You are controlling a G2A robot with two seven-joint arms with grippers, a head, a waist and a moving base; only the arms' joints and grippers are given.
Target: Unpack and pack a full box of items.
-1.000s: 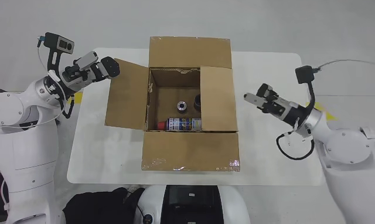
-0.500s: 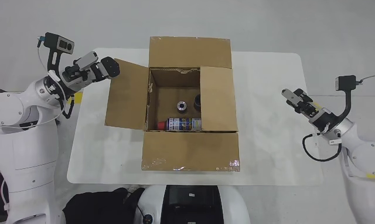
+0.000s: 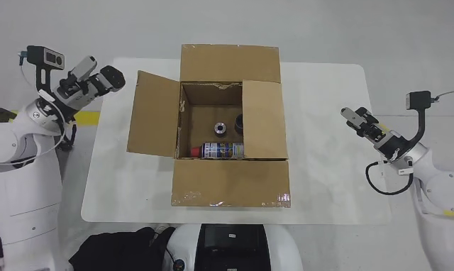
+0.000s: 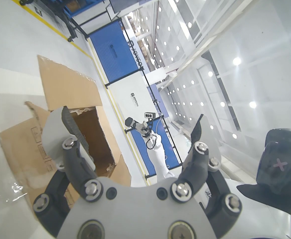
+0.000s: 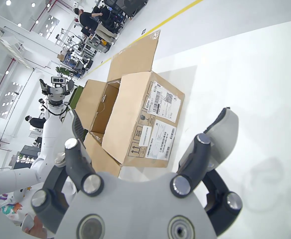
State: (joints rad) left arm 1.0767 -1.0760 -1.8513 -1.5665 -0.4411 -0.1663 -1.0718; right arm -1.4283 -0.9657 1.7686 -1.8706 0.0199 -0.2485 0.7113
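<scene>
brown cardboard box (image 3: 230, 182), white table (image 3: 326, 179)

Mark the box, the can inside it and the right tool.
box (image 3: 230, 182), top view, on its near flap.
can (image 3: 223, 150), top view, middle of its body.
right tool (image 3: 352, 113), top view, midway between its fingertips.

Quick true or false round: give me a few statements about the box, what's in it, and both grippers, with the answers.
1. The cardboard box has its flaps open. True.
2. The left gripper holds the can. False: it is open and empty; the can lies on its side inside the box.
3. The right gripper is open and holds nothing. True.
4. The box sits on the floor. False: it sits on the white table.
</scene>
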